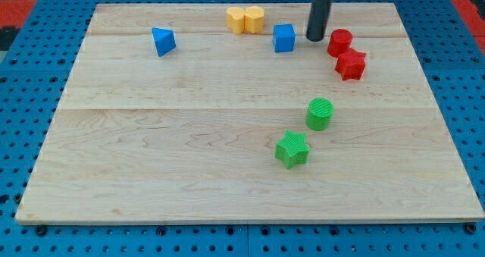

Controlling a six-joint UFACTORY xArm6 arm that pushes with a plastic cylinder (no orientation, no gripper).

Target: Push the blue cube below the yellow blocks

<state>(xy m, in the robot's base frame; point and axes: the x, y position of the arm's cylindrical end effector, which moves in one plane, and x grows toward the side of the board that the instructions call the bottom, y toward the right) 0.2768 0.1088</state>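
Note:
The blue cube (284,38) sits near the view's top, just right of and slightly below two yellow blocks (245,20) that stand side by side touching each other. My tip (315,38) is a short way to the right of the blue cube, apart from it, and just left of the red cylinder (339,42).
A red star block (351,64) lies just below the red cylinder. A blue triangular block (163,41) sits at the upper left. A green cylinder (320,114) and a green star block (292,149) lie near the middle right. The wooden board (151,158) rests on a blue pegboard.

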